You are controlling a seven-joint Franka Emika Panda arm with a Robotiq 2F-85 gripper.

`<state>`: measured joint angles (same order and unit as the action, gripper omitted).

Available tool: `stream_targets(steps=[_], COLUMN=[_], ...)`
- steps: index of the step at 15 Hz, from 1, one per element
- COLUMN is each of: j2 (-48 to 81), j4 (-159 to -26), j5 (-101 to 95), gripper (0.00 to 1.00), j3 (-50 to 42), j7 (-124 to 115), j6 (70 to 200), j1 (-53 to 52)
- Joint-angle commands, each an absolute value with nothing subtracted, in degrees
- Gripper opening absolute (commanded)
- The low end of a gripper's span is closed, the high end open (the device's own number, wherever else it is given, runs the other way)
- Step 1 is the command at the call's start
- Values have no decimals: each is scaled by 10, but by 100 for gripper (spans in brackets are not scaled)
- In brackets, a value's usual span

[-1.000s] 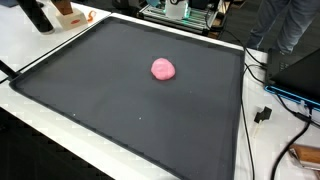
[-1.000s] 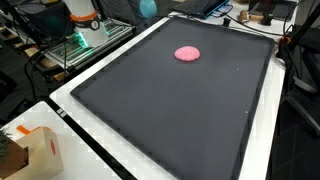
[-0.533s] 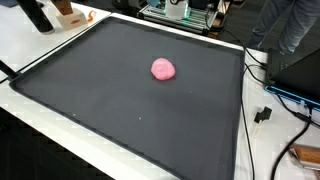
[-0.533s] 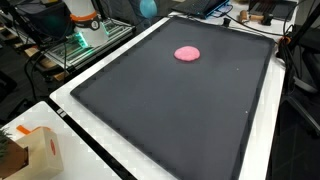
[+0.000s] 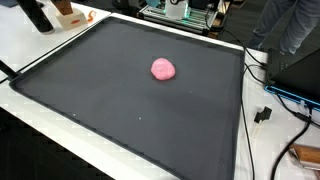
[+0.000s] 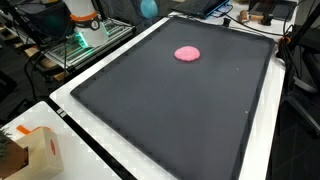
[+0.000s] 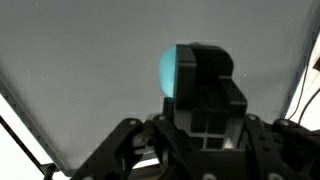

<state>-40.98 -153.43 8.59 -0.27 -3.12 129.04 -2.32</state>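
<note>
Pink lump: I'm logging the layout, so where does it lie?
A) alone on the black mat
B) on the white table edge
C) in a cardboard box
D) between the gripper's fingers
A: in both exterior views the pink lump lies on the black mat with nothing touching it.

pass: wide around pink lump | edge: cables, box

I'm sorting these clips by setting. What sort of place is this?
Most likely a robotics lab or workshop: a large black mat on a white table, loose cables along its edge, and electronic equipment behind.
</note>
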Motion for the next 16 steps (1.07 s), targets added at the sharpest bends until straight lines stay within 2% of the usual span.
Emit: stream_targets(steps=[1,9,16], j2=[-363,-240,-107], j4=[-1506,-1469,-1434], j5=[142,379,601], gripper=[25,25,25], j3=[-59,-188,-177], j7=[26,275,497], j6=[1300,1316,1280], j1=[-44,-109,-71])
